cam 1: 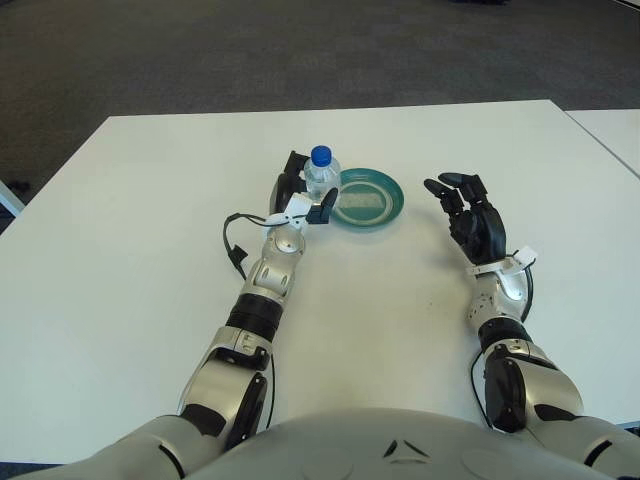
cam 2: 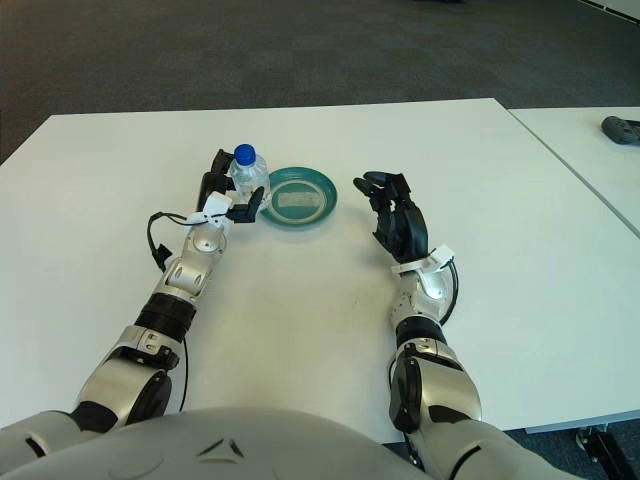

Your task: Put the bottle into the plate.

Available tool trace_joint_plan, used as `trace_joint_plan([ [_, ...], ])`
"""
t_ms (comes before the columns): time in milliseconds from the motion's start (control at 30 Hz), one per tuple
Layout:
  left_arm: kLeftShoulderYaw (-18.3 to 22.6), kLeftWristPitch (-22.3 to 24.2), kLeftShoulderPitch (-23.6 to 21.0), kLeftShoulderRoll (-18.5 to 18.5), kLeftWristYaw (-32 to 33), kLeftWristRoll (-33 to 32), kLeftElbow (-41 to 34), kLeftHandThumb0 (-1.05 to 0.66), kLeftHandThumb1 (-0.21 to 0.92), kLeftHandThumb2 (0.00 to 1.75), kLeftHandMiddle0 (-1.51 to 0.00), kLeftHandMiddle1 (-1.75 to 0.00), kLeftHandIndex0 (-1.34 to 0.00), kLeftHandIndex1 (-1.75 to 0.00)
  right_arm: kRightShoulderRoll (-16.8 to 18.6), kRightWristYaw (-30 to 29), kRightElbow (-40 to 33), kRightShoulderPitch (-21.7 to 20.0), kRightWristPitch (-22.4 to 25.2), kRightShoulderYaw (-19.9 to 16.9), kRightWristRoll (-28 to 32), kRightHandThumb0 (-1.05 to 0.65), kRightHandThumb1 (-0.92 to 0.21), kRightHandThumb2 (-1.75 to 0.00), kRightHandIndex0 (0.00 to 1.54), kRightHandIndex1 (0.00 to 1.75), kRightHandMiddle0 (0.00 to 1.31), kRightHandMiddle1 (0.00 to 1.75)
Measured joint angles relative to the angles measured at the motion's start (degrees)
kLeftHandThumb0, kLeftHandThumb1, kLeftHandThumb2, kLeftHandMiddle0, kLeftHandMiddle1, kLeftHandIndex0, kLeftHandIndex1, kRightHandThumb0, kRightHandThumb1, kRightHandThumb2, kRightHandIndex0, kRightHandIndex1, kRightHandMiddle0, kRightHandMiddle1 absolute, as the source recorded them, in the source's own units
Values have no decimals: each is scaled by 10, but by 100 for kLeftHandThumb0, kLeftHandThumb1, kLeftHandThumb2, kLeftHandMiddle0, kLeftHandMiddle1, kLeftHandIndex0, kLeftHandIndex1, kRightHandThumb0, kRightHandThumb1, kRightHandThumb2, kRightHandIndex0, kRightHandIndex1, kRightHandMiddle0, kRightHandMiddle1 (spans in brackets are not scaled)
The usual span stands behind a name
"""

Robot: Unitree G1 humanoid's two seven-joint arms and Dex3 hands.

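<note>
White laminate table [cam 1: 150,200] underfoot of everything, broad and bare around the work. On it, a teal plate [cam 1: 392,203], shallow and round, with a pale patch in its well. Just left of the plate, touching or nearly touching its rim, a clear plastic water bottle [cam 1: 321,180] with a blue cap [cam 1: 321,155]. Upright, long axis vertical, cap pointing straight up, base low by the table; whether lifted clear or resting cannot be told. Left hand [cam 1: 303,200] wrapped around the bottle's lower body, fingers curled behind and thumb in front, a firm side grasp. Right hand [cam 1: 468,214] raised to the right of the plate, well apart from it, fingers spread and holding nothing. Step in hand, by judgement: carrying the bottle rightward over the rim and setting it down in the well. Best done with a small lift first, so the base clears the raised lip instead of shoving the plate sideways. Then a short level move to the centre, axis kept vertical, and a gentle lowering until the base sits flat. Release only once settled, fingers opening outward without brushing the tall, light, easily toppled body.
</note>
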Motion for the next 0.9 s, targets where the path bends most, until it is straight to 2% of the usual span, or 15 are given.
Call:
trace_joint_plan([
  [133, 1, -4, -7, 0, 0, -8, 16, -47, 31, 132, -118, -175, -61, -175, 2, -25, -32, 17, 20, 7, -6, -82, -92, -45, 52, 96, 21, 112],
  [300, 2, -7, -11, 4, 0, -10, 28, -47, 31, 132, -118, -175, -61, -175, 6, -58, -102, 57, 50, 23, -12, -90, -92, -38, 47, 96, 23, 110],
  [500, 5, -21, -13, 6, 1, -17, 46, -47, 31, 132, -118, -175, -61, -175, 10, -87, -151, 89, 59, 36, -16, -92, -92, -35, 44, 97, 26, 111],
  [900, 11, -49, -15, 7, 0, -23, 54, -47, 30, 134, -119, -175, -62, -175, 15, -113, -192, 115, 69, 61, -29, -92, -92, -35, 44, 97, 27, 111],
])
